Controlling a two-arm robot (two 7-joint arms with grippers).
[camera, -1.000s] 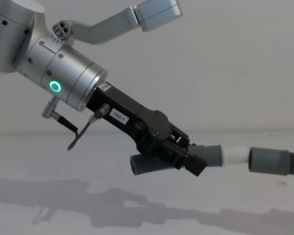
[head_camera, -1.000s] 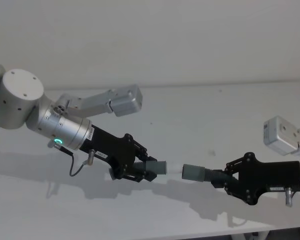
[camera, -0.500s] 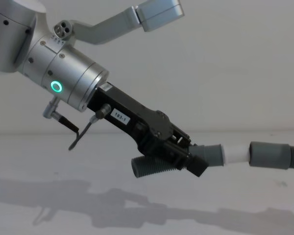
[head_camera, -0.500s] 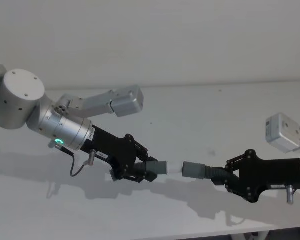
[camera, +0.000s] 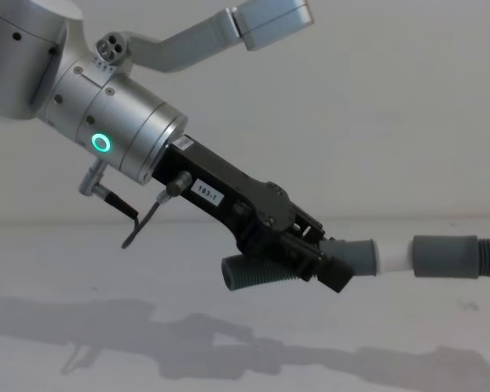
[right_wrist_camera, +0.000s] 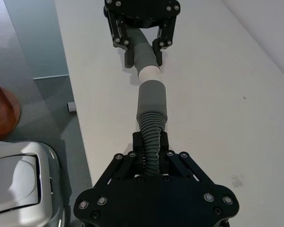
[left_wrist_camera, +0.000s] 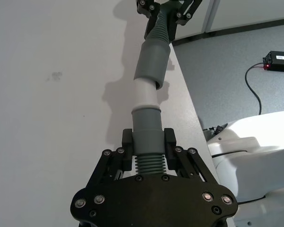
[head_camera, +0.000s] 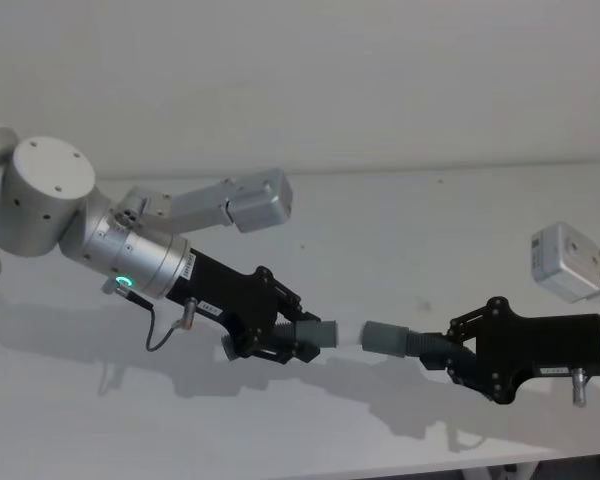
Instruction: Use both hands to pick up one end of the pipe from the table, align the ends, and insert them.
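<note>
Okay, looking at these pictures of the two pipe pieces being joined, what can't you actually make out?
- How deep the white spigot sits in the grey sleeve: the sleeve's wall hides it in each view.
- Chest view: the right gripper is past the right edge; its pipe piece is cut off there.
- Head view: the left gripper covers most of its ribbed piece.
- Both wrist views: the gripper body hides its hose's far end.

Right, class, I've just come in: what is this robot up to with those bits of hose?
It is joining two hose pieces in the air above the table. The left gripper holds the piece with the white spigot; the right gripper holds the piece with the open sleeve. The ends face each other, roughly lined up, with white showing between them.
</note>
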